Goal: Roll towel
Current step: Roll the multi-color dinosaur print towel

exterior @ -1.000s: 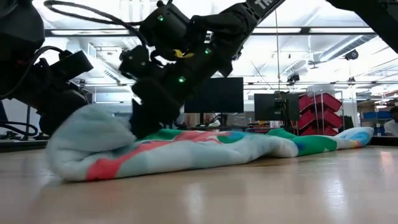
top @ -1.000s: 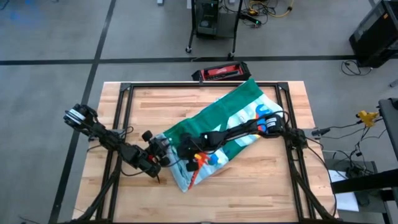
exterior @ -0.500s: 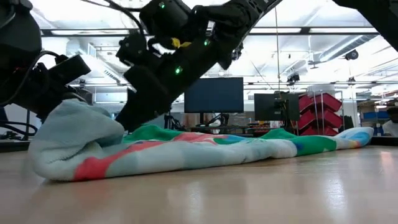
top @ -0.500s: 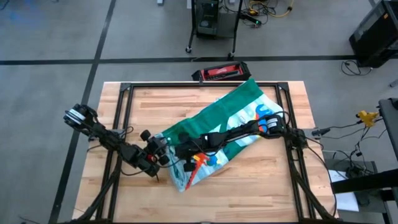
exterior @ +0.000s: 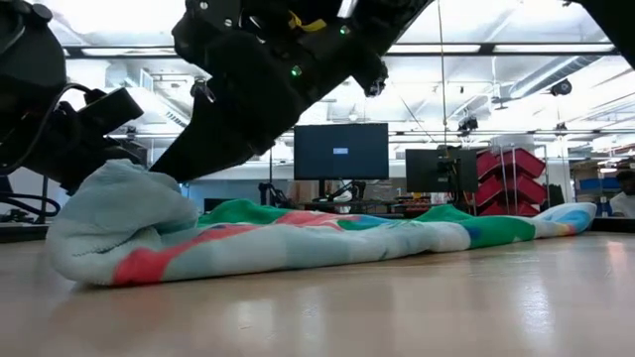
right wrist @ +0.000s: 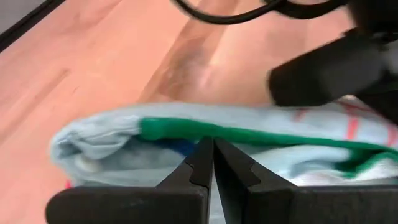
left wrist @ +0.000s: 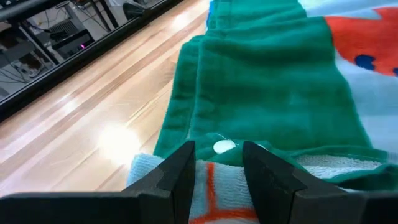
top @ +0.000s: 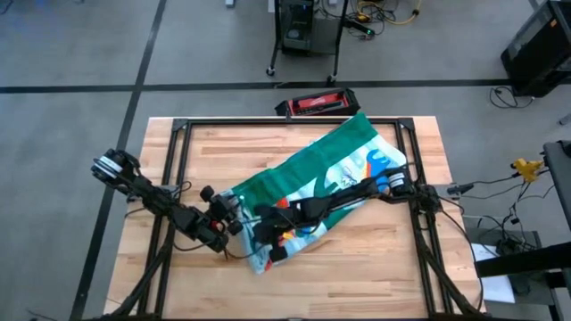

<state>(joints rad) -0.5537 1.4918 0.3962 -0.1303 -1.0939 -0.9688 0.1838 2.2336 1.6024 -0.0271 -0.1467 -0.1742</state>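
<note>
1. Roughly mid-table, the towel [top: 317, 183] is lying as a long diagonal band in the high view, running from the lower centre of the frame up toward the upper right; its lower end is bunching into a fat, loose fold, so the roll is looking barely begun.
2. Handling, as judged: soft, floppy and light for its size. It is sagging wherever unsupported, so a single-point pull will likely drag and skew it instead of turning it over.
3. Best hold, as judged: the thick folded lip at the lower end, near both edges of the band, so the roll stays even.
4. Left claw [left wrist: 214, 165] is sitting at that lip with its fingers part way apart and the pale terry fold lying between them.
5. Right claw [right wrist: 212, 163] is pressed fully together, nothing in it, hovering just over the green-edged fold beside the left claw.
6. Texture: looped, fuzzy terry; pale face with red, green and blue print, solid green border and back.
7. Table [top: 223, 143] is pale butcher-block wood, smooth and glossy, so the cloth is likely sliding easily on it.
</note>
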